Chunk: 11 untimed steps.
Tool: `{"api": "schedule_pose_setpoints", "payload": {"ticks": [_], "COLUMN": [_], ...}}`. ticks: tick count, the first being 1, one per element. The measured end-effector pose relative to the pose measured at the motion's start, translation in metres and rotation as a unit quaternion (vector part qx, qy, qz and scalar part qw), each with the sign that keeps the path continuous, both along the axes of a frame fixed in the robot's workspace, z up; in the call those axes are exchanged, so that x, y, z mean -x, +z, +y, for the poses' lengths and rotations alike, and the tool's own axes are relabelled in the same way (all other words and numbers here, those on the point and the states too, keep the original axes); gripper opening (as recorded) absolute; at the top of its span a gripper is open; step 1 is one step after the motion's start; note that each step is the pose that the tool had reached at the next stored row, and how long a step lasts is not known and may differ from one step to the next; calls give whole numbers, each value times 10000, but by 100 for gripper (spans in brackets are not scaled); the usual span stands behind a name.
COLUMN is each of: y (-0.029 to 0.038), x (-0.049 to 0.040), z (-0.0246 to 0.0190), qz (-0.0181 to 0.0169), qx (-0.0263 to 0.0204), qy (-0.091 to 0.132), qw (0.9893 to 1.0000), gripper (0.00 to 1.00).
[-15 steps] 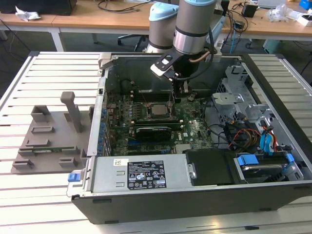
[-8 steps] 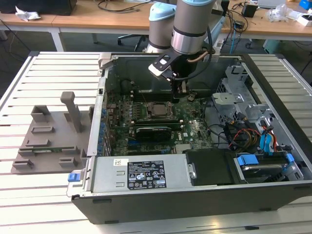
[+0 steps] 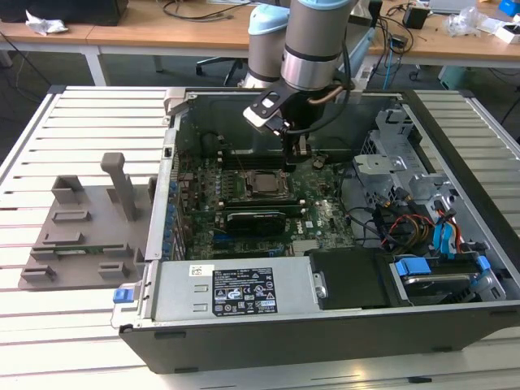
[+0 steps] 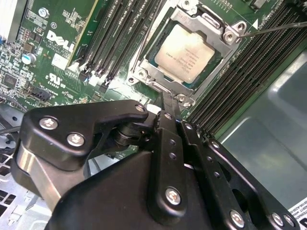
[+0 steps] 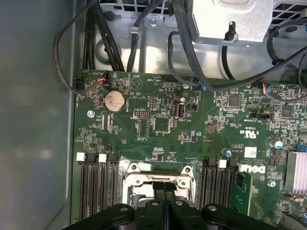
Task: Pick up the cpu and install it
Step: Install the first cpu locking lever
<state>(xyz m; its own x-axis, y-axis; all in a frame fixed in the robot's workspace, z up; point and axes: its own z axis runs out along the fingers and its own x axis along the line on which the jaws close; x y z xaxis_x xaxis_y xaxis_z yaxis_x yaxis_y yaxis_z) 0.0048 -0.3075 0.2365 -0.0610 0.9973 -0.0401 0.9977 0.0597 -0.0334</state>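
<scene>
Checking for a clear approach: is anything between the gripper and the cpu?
Nothing visible. The cpu sits inside the metal frame, its silver top bare. The gripper hangs close by the frame's edge, with only open air between them.

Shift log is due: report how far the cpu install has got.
Done: the cpu lies in its socket frame on the motherboard. In hand: nothing; the gripper hangs shut by the socket's edge. Left: cannot tell whether the frame's lever is latched.

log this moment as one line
hand: shut, empty | cpu: in socket | position: hand close by socket
</scene>
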Motion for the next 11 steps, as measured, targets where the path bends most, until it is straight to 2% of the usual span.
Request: {"api": "schedule_pose_setpoints", "payload": {"ticks": [11], "y": [-5], "x": [40], "z": [0], "qz": [0], "qx": [0], "qy": [0], "qw": [10000], "gripper": [11]}}
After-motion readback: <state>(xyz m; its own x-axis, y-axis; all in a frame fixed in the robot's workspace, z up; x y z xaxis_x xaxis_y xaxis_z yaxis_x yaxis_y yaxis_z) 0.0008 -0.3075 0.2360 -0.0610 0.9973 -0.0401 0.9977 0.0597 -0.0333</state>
